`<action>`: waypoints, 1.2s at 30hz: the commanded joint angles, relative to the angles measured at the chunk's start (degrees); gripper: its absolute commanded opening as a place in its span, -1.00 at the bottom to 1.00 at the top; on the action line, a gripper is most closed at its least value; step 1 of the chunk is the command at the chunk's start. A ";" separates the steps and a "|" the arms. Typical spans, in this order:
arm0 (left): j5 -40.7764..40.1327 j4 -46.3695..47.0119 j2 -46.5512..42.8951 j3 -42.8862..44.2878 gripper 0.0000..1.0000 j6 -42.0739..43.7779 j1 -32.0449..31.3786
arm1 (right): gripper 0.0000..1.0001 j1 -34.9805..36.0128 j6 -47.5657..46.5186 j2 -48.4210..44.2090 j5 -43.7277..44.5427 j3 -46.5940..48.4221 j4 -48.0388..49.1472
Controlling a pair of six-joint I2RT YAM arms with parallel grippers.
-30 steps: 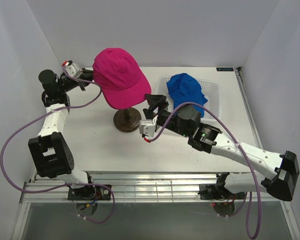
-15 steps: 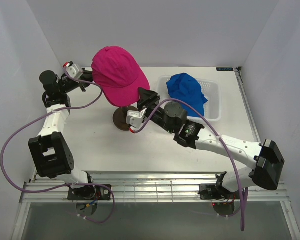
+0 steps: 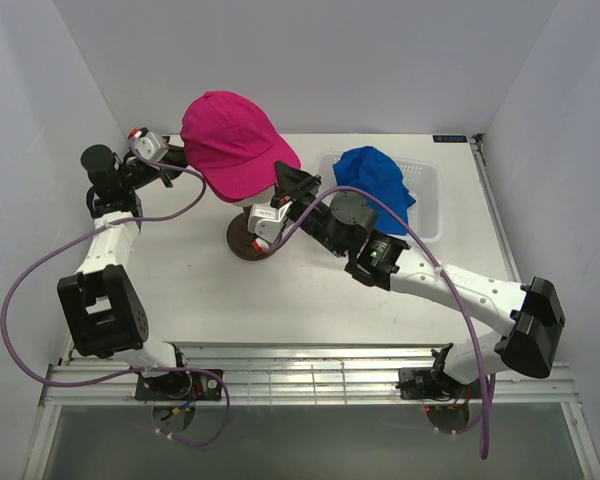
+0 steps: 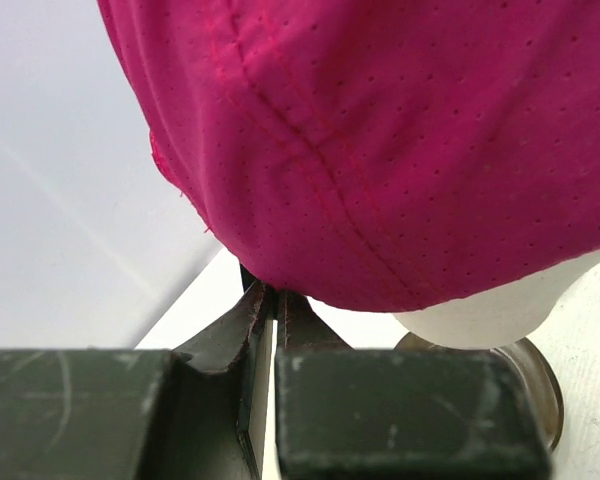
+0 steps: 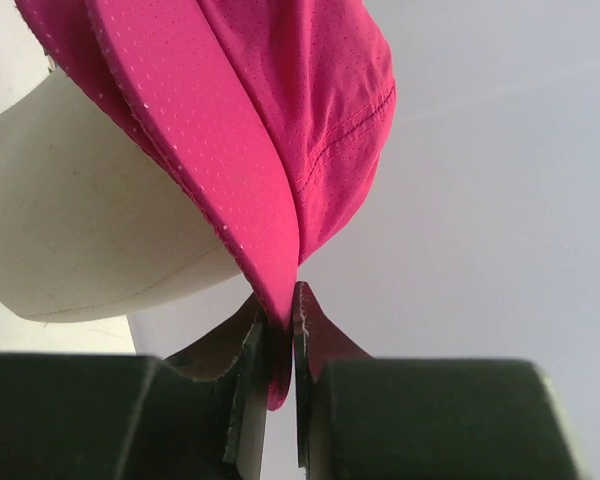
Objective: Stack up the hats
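My right end effector clamped on brim tip of pink hat; left end effector pinched on its rear hem. Fabric finely perforated, seams stitched, brim stiff and curved. Hat sits on smooth cream mannequin head over dark round stand. I count two hats; the other, blue hat, lies crumpled in white basket. White counter, plain pale walls.

A pink hat sits high above a dark round stand on the white counter. The left gripper meets its rear edge, and the right gripper meets its brim from the opposite side. To the right, a blue hat lies heaped in a white basket.
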 commanded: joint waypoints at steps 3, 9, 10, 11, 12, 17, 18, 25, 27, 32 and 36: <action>1.72 -3.43 -1.99 -1.58 -1.00 1.61 -0.29 | -0.84 -0.63 0.10 0.72 -1.96 4.70 -1.72; 1.81 -4.13 -2.42 -2.37 -1.00 2.22 -0.29 | -0.85 -1.25 2.20 1.43 -3.54 8.21 -3.04; 1.89 -4.22 -2.60 -2.37 -1.00 2.31 -0.29 | -0.85 -1.25 2.64 1.16 -3.80 9.61 -3.57; 2.16 -4.31 -2.60 -2.37 -1.00 2.31 -0.29 | -0.85 -1.25 2.99 1.07 -3.80 10.06 -4.36; 2.42 -4.40 -2.69 -2.37 -1.00 2.22 -0.29 | -0.85 -1.25 2.82 0.99 -3.89 10.33 -4.71; 1.47 -4.92 -3.30 -0.44 -0.40 1.43 -0.29 | -0.85 -1.34 1.94 -1.12 -6.17 6.20 -6.29; 0.93 -5.36 -3.39 0.26 -0.25 2.22 -0.29 | -0.85 -1.34 2.20 -1.30 -6.26 5.76 -6.73; 0.93 -8.35 -5.23 -0.26 0.25 6.26 1.03 | -0.85 -2.39 3.00 -2.18 -5.03 4.00 -7.09; 1.28 -8.35 -6.47 -0.96 0.26 6.27 1.29 | -0.85 -2.48 3.17 -2.09 -5.04 4.79 -7.18; 1.81 -8.44 -8.14 -0.44 0.26 5.83 1.64 | -0.85 -2.65 3.35 -0.77 -5.47 7.43 -9.20; 3.21 -7.48 -8.05 1.23 0.25 4.95 1.73 | -0.85 -2.92 3.43 0.19 -5.39 9.27 -10.87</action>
